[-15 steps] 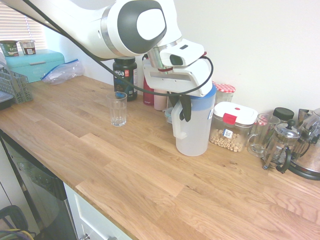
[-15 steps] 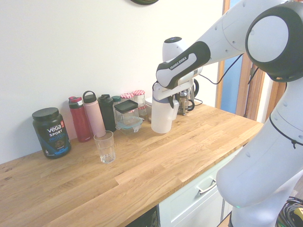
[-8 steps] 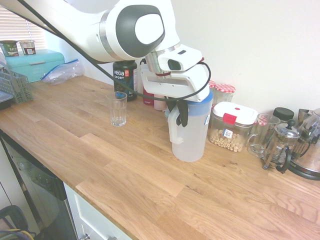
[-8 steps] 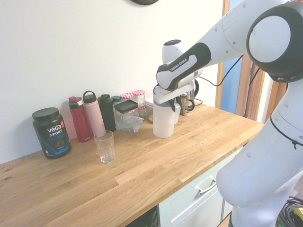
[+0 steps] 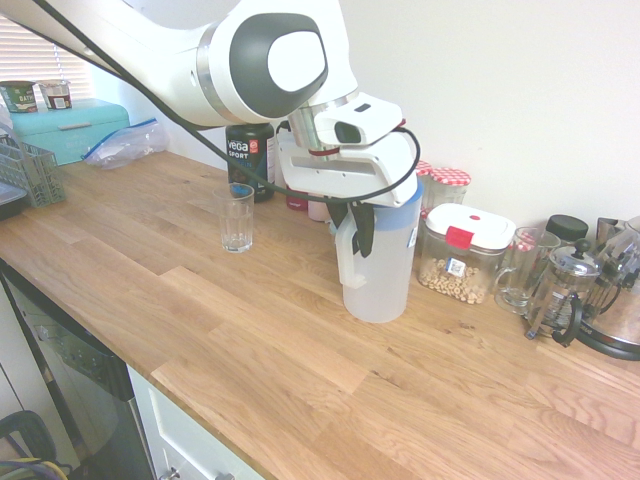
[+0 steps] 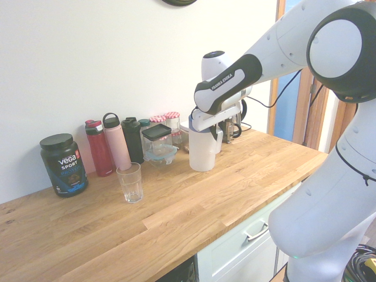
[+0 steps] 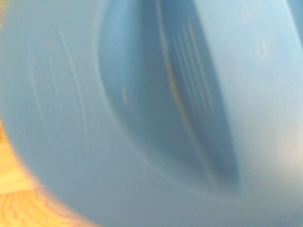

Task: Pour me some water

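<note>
On the wooden counter (image 5: 250,340) in the first exterior view, the frosted pitcher (image 5: 385,270) stands upright on its base, at about 3 o'clock from the empty drinking glass (image 5: 238,218) and well apart from it. No water can be made out through its cloudy wall. The white arm comes in from the upper left, and its gripper (image 5: 363,226) hangs over the pitcher's side handle, dark fingers (image 5: 367,228) down around the top of the handle just under the blue lid (image 5: 408,197). The fingers sit at the handle, but whether they clamp it or have slackened cannot be told from here. At 3 o'clock from the pitcher, just beside it, is a clear box of cereal with a red latch (image 5: 462,255); further on stand a glass mug (image 5: 524,268) and a French press (image 5: 563,292). At 10 o'clock, near the wall, a black tub (image 5: 248,152) stands.

From the second exterior view, the arm enters from the right. The pitcher (image 6: 202,151) stands at 2 o'clock from the glass (image 6: 130,183), with the gripper (image 6: 216,130) on its handle side. Behind the glass at 11 o'clock stand a pink bottle (image 6: 117,143) and a dark-red bottle (image 6: 99,148), touching, with a black bottle (image 6: 133,140) at 12 o'clock.

Up close in the wrist view, the blurred blue lid (image 7: 156,113) fills nearly everything; a sliver of counter (image 7: 14,189) shows at 8 o'clock.
</note>
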